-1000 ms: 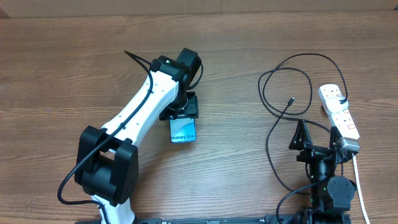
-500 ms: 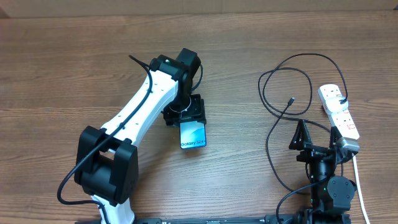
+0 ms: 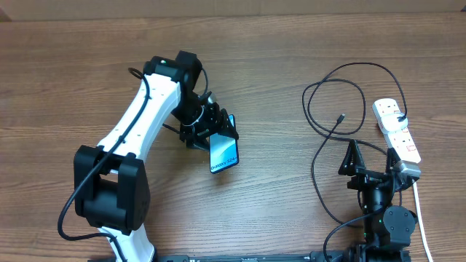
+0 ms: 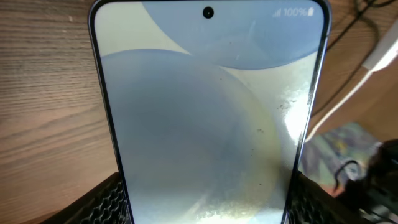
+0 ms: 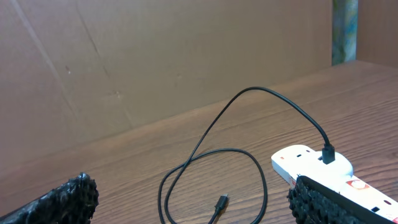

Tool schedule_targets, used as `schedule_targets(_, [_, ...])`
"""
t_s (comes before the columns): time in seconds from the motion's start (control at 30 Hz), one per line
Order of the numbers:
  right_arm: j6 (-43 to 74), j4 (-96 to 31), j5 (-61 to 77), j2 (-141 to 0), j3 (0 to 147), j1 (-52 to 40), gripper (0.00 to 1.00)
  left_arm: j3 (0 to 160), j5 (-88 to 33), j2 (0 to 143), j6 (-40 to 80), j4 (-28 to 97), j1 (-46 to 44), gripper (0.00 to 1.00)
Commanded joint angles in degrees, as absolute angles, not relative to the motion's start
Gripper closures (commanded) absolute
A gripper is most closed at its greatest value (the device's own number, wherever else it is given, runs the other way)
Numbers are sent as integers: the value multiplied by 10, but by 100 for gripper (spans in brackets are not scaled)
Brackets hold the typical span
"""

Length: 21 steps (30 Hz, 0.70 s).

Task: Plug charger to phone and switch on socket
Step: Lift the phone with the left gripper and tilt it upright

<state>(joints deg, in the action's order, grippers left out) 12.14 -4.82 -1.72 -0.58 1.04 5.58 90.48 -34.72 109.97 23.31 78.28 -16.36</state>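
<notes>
Phone (image 3: 224,153) clamped in left gripper (image 3: 216,132), screen up, pointing 5 o'clock. Right gripper (image 3: 371,166) jaws fully open, empty; socket (image 3: 397,130) at its 1 o'clock.

Here's the left arm (image 3: 142,127) now, a long white shell slung between chunky black joints, a thin black cable (image 3: 64,215) looping off its base, while the right arm (image 3: 384,215) is black all over, its right hand (image 3: 372,153) tipped with knobbly, textured black fingers (image 5: 65,200).
</notes>
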Motion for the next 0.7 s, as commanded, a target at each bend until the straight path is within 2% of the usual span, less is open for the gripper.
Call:
schedule_targets(0.0, [119, -46, -16, -2, 4, 57, 0, 920, -406, 1103, 211, 791, -153, 41])
schedule_targets(0.67, [119, -46, -16, -2, 4, 57, 0, 920, -403, 1103, 192, 793, -149, 41])
